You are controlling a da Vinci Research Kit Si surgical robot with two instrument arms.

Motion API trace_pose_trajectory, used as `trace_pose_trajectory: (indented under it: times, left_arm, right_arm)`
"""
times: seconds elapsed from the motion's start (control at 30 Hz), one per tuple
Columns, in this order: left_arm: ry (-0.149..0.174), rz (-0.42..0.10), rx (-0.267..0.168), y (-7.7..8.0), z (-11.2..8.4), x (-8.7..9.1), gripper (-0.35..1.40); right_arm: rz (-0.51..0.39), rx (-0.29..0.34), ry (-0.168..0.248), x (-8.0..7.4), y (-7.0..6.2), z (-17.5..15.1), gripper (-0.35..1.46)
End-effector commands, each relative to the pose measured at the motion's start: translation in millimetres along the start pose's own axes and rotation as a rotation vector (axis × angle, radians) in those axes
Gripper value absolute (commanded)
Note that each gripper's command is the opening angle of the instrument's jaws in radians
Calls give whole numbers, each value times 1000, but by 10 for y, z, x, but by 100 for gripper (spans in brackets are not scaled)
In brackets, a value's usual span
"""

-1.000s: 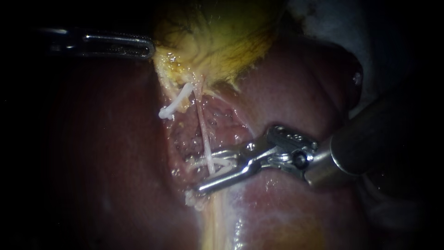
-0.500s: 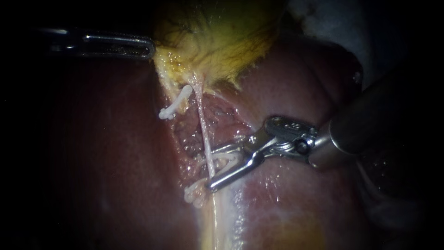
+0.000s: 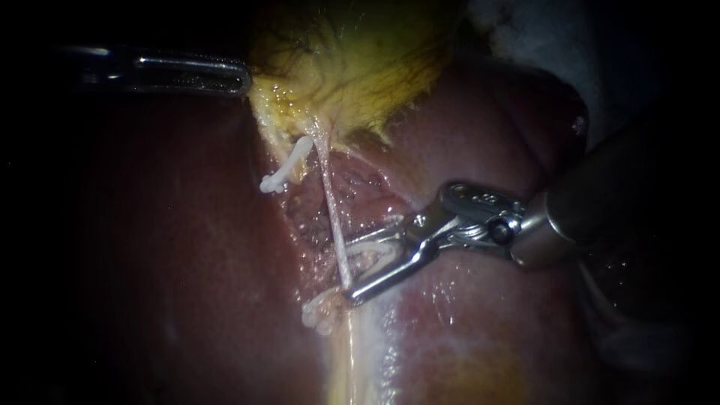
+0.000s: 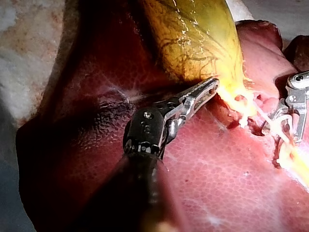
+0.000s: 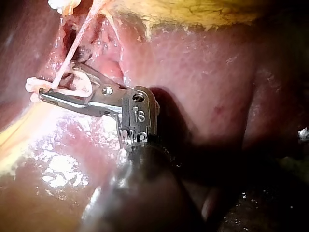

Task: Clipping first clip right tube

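Two instruments show in the endoscope view. The left instrument (image 3: 241, 79) has its jaws pinched on the edge of the gallbladder (image 3: 352, 67). That pull draws the right tube (image 3: 330, 210) tight over the liver (image 3: 172, 247). The right instrument (image 3: 349, 270) has its jaws apart, with a white clip (image 3: 373, 255) inside them. The right tube crosses just at the jaw tips, not deep in the mouth. I think the jaws should slide further on, so the tube sits well inside the clip and both clip ends reach past it. No liver should get caught. Only then squeeze. The other clip (image 3: 285, 171) sits on a stub nearby. A white lump (image 3: 319, 315) by the lower jaw tip is hard to make out. The left shaft is lost in the dark.

In the left wrist view, the left jaws lie together at the gallbladder's narrow end. The right instrument is only partly in view here, so its clip is hard to see.

In the right wrist view, the right tube meets the lower jaw tip, beside the clip. What lies behind the tube is hidden.
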Motion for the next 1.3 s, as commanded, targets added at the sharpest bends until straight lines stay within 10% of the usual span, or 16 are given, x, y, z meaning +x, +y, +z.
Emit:
trace_pose_trajectory:
  times: [0.03, 1.3]
  left_arm:
    - [0, 0, 0, 0, 0, 0, -35]
    - [0, 0, 0, -1, -2, 0, -35]
  right_arm:
    - [0, -10, -2, 1, 3, -3, 57]
    - [2, 59, 3, 17, -20, -33, 54]
